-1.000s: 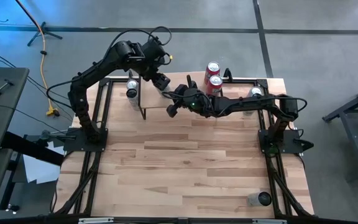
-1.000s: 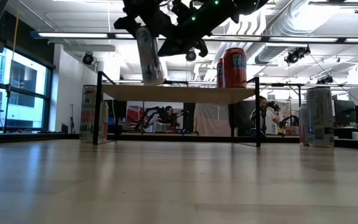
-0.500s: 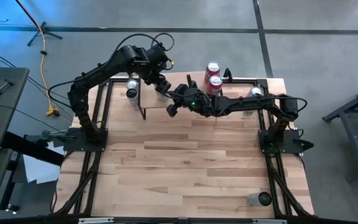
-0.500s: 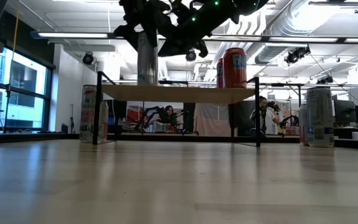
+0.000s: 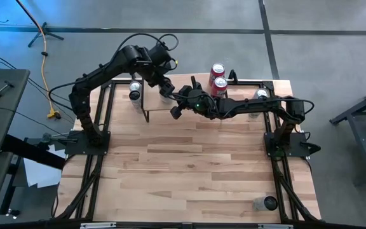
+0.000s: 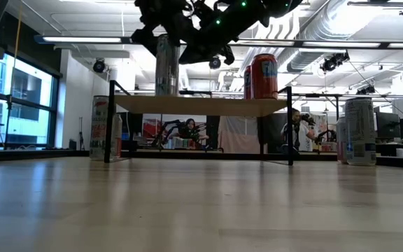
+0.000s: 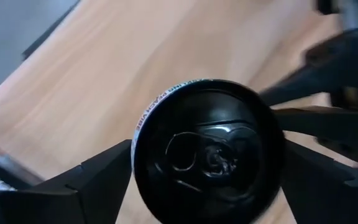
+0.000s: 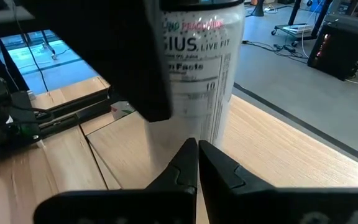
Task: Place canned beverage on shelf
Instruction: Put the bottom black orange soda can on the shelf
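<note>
The left gripper's point(image 7: 207, 180) fingers point(image 7: 73, 186) sit loose beside the tall silver can point(image 6: 166, 64), which stands on the light wood shelf point(image 6: 201, 105). The right gripper point(image 8: 197, 165), pinched shut and empty, waits close; a bump could tip it.

A tall white can point(image 8: 197, 74) is standing upright on the light wood shelf point(image 8: 272, 155), just beyond the right gripper point(image 8: 197, 163), whose dark fingers are pressing together.
</note>
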Motion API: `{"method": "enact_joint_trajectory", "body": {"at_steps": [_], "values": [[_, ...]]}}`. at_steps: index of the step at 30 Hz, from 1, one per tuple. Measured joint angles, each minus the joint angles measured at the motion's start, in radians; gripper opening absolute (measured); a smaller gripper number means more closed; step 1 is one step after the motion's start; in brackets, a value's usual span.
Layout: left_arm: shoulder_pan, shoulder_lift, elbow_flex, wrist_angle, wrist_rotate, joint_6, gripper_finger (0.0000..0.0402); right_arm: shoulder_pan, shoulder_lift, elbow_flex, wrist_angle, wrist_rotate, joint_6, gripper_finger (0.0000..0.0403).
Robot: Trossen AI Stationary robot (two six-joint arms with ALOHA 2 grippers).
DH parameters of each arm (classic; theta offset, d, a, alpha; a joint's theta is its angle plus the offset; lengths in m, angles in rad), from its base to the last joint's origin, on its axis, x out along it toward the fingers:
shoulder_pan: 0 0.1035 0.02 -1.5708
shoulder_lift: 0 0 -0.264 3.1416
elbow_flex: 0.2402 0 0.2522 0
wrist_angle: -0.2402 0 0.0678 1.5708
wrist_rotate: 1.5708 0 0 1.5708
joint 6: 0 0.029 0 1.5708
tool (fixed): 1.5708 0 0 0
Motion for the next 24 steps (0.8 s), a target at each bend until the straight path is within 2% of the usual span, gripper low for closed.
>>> {"method": "enact_joint_trajectory", "body": {"at_steps": [5, 15, 24], "values": [[0.0, -0.001, 0.06, 0.001, 0.019, 0.036, 0.0356, 0.0, 0.0, 0.0, -0.002, 0.0, 0.0, 0.0], [0.005, -0.007, 0.174, -0.07, -0.086, 0.07, 0.0358, 0.0, -0.012, 0.0, -0.03, 0.001, -0.066, 0.0], [0.003, -0.127, 0.174, -0.057, -0.12, 0.158, 0.0358, -0.004, -0.135, 0.001, -0.296, -0.003, -0.098, 0.0]]}}
